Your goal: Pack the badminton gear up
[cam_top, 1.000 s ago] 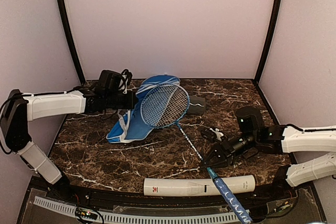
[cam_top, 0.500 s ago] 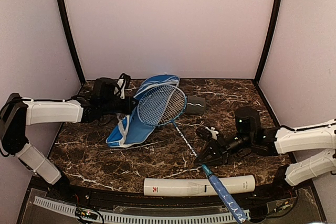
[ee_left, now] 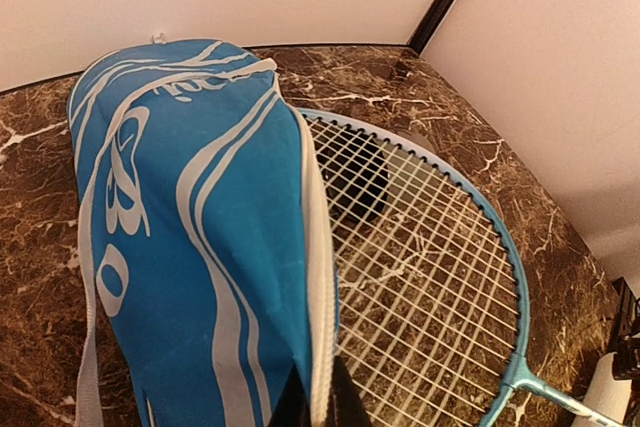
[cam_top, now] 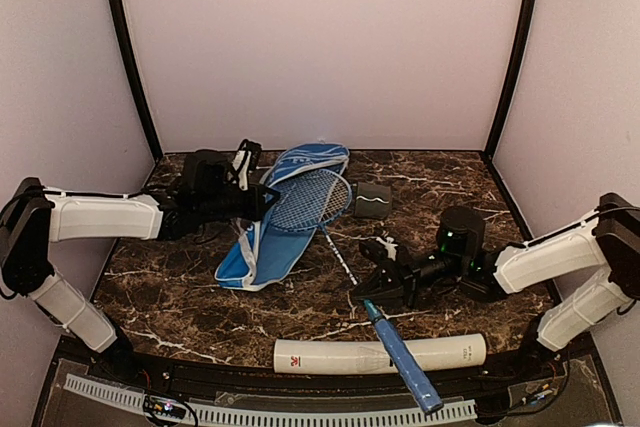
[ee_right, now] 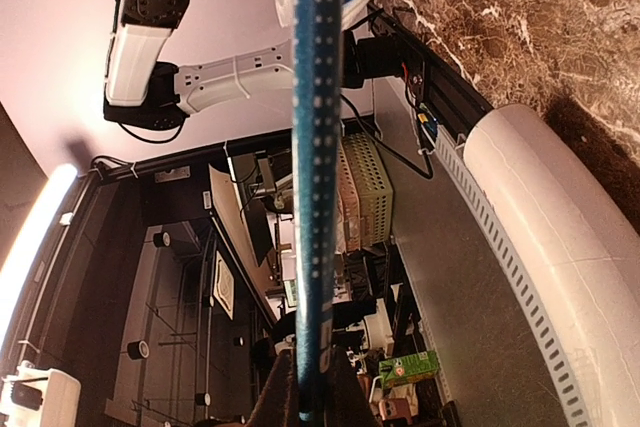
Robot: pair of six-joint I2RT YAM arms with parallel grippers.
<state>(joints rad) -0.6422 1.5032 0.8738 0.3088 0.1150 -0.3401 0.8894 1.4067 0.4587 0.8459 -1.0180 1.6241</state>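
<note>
The blue zip bag (cam_top: 262, 245) with white trim lies at the back left, and it fills the left half of the left wrist view (ee_left: 180, 227). My left gripper (cam_top: 262, 201) is shut on the bag's white-trimmed opening edge (ee_left: 320, 347). One racket's strung head (cam_top: 312, 199) lies at the bag's mouth, partly under that edge (ee_left: 430, 287). My right gripper (cam_top: 374, 289) is shut on the racket where its thin shaft meets the blue handle (cam_top: 400, 357); the shaft also shows in the right wrist view (ee_right: 315, 147). The long white tube (cam_top: 380, 355) lies along the front edge. No second racket shows.
A dark grey object (cam_top: 374, 200) sits just right of the racket head. A small white thing (cam_top: 388, 243) is part of my right gripper. The racket handle sticks out over the tube and the table's front edge (cam_top: 300, 382).
My right gripper has moved left and towards the back, pushing the racket head further to the bag's mouth. My left gripper has shifted right, still holding the bag's edge.
</note>
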